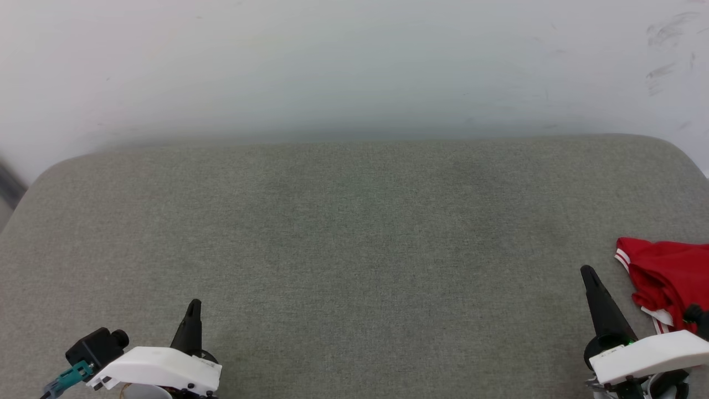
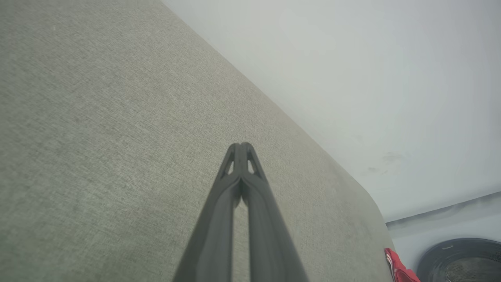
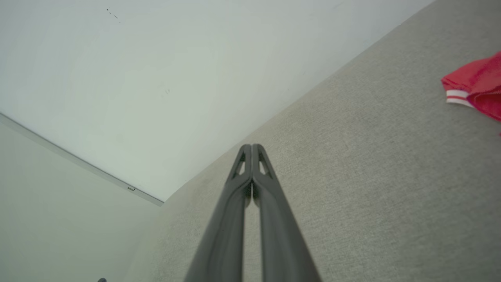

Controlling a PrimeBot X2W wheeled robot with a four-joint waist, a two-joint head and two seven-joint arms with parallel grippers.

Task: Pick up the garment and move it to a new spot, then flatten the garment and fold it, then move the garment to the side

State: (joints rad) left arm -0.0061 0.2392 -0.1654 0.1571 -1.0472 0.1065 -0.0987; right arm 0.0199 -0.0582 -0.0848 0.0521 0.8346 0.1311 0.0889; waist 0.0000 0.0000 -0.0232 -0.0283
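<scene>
we record a broad grey-green fabric surface [image 1: 354, 249] with rounded far corners, spanning the head view from edge to edge. behind it stands a pale wall [image 1: 354, 66], faintly scuffed at its upper right.

the garment [image 1: 667, 277], red, lies bunched in a heap on the surface at the right edge of the head view, partly cut off by the frame.

in the left wrist view a dark round object [image 2: 462, 258] shows past the surface's corner, near the garment's red edge; we cannot tell what it is.

the right gripper [image 1: 588, 274] sits at the lower right, just beside the garment on its left. that arm's white casing overlaps the heap's lower part in the head view. its two dark fingers are pressed together, tips meeting, grasping nothing.

the left gripper [image 1: 194, 306] sits at the lower left, well apart from the garment, its fingers likewise clenched on nothing. both grippers point toward the wall over bare fabric.

a red-and-white striped trim [image 1: 623, 257] shows at the heap's left end, facing the right gripper.
</scene>
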